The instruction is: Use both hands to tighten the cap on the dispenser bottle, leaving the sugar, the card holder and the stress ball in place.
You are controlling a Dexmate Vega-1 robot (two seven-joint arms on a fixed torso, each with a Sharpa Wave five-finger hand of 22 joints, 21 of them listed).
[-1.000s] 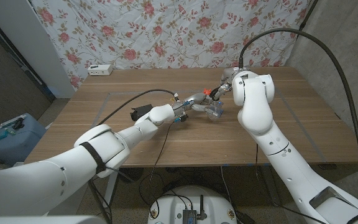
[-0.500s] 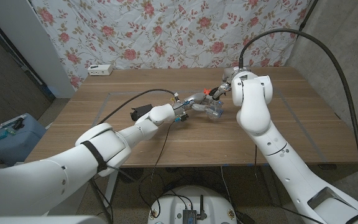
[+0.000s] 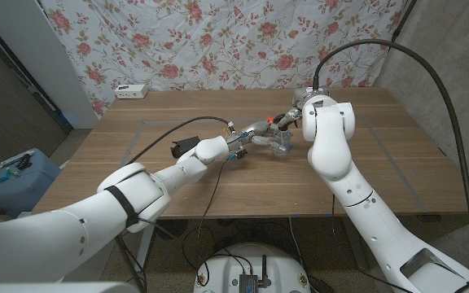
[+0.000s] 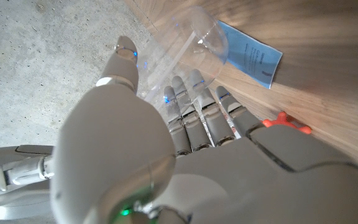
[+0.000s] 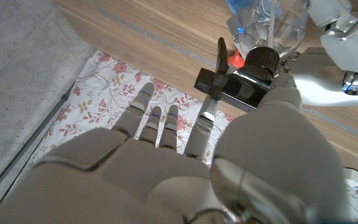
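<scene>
Little has shifted over the past second — your right arm has drifted a touch toward the middle of the counter (image 3: 137,175), while the left hand (image 3: 255,133) and the dispenser bottle (image 3: 280,144) sit as they did. You have the clear bottle out past the counter's middle, between the two hands, and the left wrist view shows your left hand's fingers (image 4: 194,109) wrapped against its transparent wall, thumb on the other side: it grips the body, most likely to keep it from turning while the top is worked. Your right hand (image 5: 166,134) reaches toward the black pump cap (image 5: 244,78); in the right wrist view its thumb and index finger are on either side of the cap, though whether the thumb touches the cap cannot be told. The bottle looks tilted rather than standing plumb — its long axis seems to run from the left hand's grip toward the right hand, cap end facing the right hand and black spout sticking out sideways. A blue card (image 4: 250,55) lies on the wood just beside the bottle, and something small and orange-red (image 4: 286,122) lies near it; both seem clear of your grip.
</scene>
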